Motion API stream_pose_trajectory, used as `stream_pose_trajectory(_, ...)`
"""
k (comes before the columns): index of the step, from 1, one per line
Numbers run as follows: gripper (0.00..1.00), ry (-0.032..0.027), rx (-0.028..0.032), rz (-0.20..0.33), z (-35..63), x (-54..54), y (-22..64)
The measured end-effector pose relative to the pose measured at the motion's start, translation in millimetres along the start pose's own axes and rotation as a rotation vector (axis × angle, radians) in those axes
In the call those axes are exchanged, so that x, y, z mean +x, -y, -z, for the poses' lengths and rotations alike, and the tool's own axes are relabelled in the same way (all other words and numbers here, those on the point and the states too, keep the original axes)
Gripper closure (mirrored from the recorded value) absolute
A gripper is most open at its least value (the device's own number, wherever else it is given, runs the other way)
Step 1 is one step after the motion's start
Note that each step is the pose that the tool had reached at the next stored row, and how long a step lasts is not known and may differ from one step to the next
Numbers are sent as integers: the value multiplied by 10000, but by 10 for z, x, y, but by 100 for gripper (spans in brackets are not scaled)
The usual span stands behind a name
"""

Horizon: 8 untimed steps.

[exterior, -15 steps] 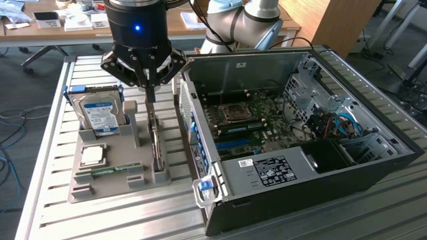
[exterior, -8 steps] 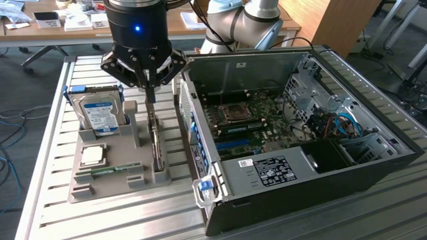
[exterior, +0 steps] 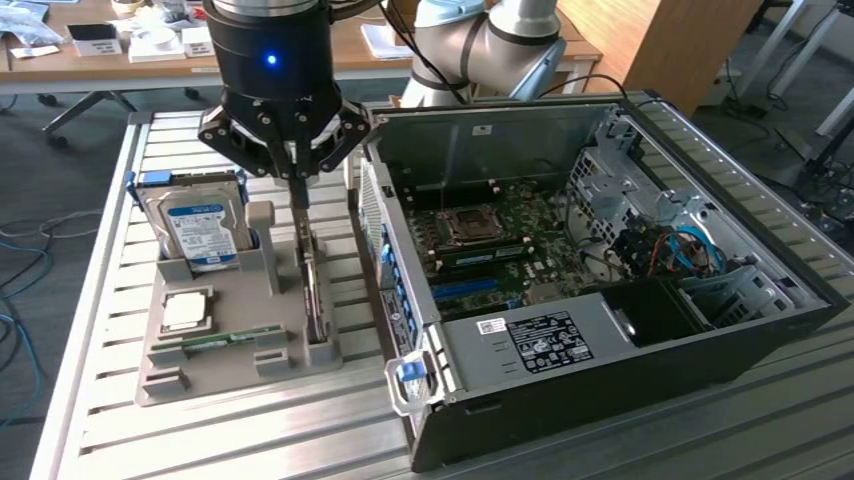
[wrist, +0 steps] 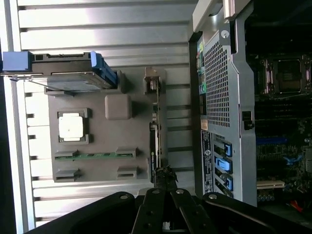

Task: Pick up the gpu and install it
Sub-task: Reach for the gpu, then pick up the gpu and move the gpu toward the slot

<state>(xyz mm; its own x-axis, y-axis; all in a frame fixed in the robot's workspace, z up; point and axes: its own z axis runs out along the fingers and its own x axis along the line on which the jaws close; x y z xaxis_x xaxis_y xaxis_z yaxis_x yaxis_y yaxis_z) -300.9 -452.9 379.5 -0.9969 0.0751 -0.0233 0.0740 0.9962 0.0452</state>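
The gpu (exterior: 312, 290) stands on its edge in a slot of the grey holder tray (exterior: 214, 372), so it reads as a thin dark strip with a metal bracket end. From the wrist it is a narrow line (wrist: 156, 131) running along the tray (wrist: 97, 141). My gripper (exterior: 296, 172) hangs just above the card, its fingers pressed together with nothing between them. In the wrist view the closed gripper tips (wrist: 165, 174) line up over the card's near end. The open computer case (exterior: 507, 130) lies on the exterior view's right of the tray, motherboard (exterior: 494, 250) exposed.
The tray also carries a blue-labelled hard drive (exterior: 198, 228) standing upright, a processor chip (exterior: 184, 310) and a green memory stick (exterior: 220, 340). The case's perforated rear wall (wrist: 219, 97) stands close beside the card's slot. Blue expansion slots (exterior: 467, 290) sit on the board. Everything rests on a slatted metal table (exterior: 267, 430).
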Motion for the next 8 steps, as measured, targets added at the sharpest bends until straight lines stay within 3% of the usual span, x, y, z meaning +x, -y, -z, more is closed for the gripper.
stream_pose_trajectory(8,89,0,0,-2,0,7,9)
